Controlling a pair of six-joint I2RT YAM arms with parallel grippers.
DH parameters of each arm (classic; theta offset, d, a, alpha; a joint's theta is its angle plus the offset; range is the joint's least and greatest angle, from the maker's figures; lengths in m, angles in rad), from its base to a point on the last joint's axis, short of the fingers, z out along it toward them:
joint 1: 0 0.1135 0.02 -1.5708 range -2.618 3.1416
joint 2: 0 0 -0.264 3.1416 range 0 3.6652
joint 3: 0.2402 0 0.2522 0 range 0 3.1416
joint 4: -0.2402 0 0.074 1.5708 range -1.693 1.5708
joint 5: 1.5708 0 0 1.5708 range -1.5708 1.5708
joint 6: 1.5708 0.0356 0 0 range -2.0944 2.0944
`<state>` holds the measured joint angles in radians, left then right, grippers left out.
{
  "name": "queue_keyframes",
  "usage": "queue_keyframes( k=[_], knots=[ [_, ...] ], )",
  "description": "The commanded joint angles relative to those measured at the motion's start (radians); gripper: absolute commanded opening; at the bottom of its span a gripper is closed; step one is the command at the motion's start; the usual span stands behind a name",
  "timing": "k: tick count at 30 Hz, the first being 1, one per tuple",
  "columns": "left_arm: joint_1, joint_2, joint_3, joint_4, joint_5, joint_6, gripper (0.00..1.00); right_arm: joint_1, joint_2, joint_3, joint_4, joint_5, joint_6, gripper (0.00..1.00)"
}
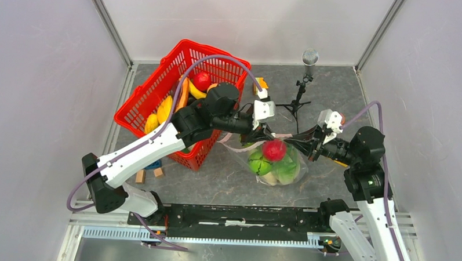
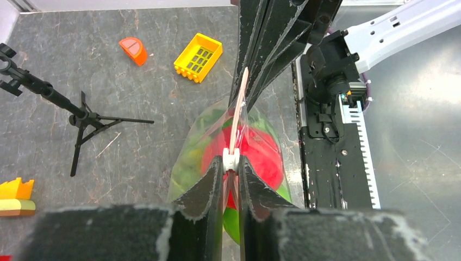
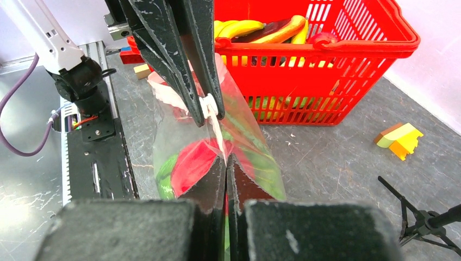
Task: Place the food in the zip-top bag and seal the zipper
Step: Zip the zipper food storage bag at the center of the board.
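At the left of the grey, stone-patterned tabletop (image 1: 227, 182) stands one red mesh basket (image 1: 138, 104). It holds at least three yellow banana pieces (image 1: 164, 109) and one round red fruit (image 1: 202, 80). Two small wooden blocks (image 1: 140, 175) lie by its near corner.

Just right of the basket, the left pincer (image 2: 231, 163) is clamped tight on the white slider of the pale pink zipper (image 2: 237, 117). The one clear zip-top bag (image 1: 295, 174) hangs from that strip between the two arms, with its lower part resting on the tabletop. Inside it are a second red fruit (image 1: 274, 150) and green lettuce (image 1: 285, 167).

At the strip's other end, the right pincer (image 3: 225, 163) is pinched closed on the zipper, so the strip runs taut from one pincer to the other.

Behind the bag stands one microphone (image 1: 309, 55) on a black tripod. One orange half-round toy (image 2: 134, 50) and one yellow brick (image 2: 198, 56) lie near it.

Pale walls close in the left, far and right sides.
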<state>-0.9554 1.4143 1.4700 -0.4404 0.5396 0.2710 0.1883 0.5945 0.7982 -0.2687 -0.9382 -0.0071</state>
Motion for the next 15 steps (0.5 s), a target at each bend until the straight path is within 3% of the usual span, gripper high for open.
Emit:
queue_keyframes(
  k=[1, 3, 8, 11, 13, 15],
  knots=[
    [0.017, -0.032, -0.003, -0.017, 0.005, 0.01, 0.02, -0.002, -0.019, 0.008, 0.057, -0.026, -0.007, 0.0],
    [0.016, -0.007, 0.036, -0.024, 0.051, 0.001, 0.02, -0.002, -0.018, 0.009, 0.065, -0.048, -0.005, 0.02],
    [0.011, 0.05, 0.116, -0.04, 0.133, -0.023, 0.02, -0.002, 0.005, 0.017, 0.071, -0.079, -0.006, 0.39],
    [0.006, 0.054, 0.12, -0.038, 0.144, -0.023, 0.02, -0.001, 0.02, 0.024, 0.075, -0.095, -0.011, 0.52],
    [0.003, 0.057, 0.122, -0.039, 0.147, -0.023, 0.02, -0.002, 0.035, 0.027, 0.077, -0.113, -0.013, 0.59],
    [0.0, 0.061, 0.124, -0.037, 0.148, -0.024, 0.02, -0.001, 0.045, 0.021, 0.098, -0.118, -0.006, 0.59]
  ],
)
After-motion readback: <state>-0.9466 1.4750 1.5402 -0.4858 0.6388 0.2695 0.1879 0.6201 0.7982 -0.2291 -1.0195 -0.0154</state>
